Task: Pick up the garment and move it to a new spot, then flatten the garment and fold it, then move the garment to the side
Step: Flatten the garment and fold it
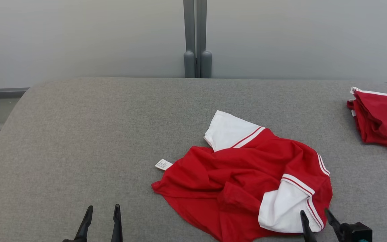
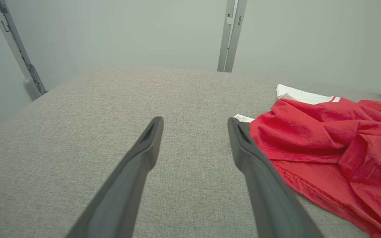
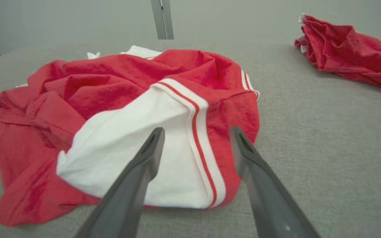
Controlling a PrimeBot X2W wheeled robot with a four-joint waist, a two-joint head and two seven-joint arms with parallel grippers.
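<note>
Grey woven cloth is covering the table (image 1: 79,134) we are working at, and a pale wall (image 1: 79,33) is rising behind its far edge, with a grey post (image 1: 197,37) standing at the middle of that edge. The garment (image 1: 240,174), a red shirt with white sleeves and striped trim, is lying crumpled right of the table's middle and reaching toward the near edge. Its far sleeve (image 1: 228,131) is pointing at the far edge, while its near sleeve (image 1: 281,208) is lying at the heap's near right. A small white label (image 1: 163,164) is sticking out flat at the garment's left side.

We are holding our left gripper (image 1: 103,206) at the near edge, left of the garment and apart from it, its two dark fingers spread wide over bare table with nothing between them. Our right gripper (image 1: 314,211) is hovering at the near sleeve, fingers parted too and gripping nothing. In the right wrist view they are straddling the striped cuff, and we cannot tell whether the tips are touching the cloth.

Toward the far right corner, a second garment (image 1: 381,124), also red, is lying bunched at the table's right edge, well apart from the first.
</note>
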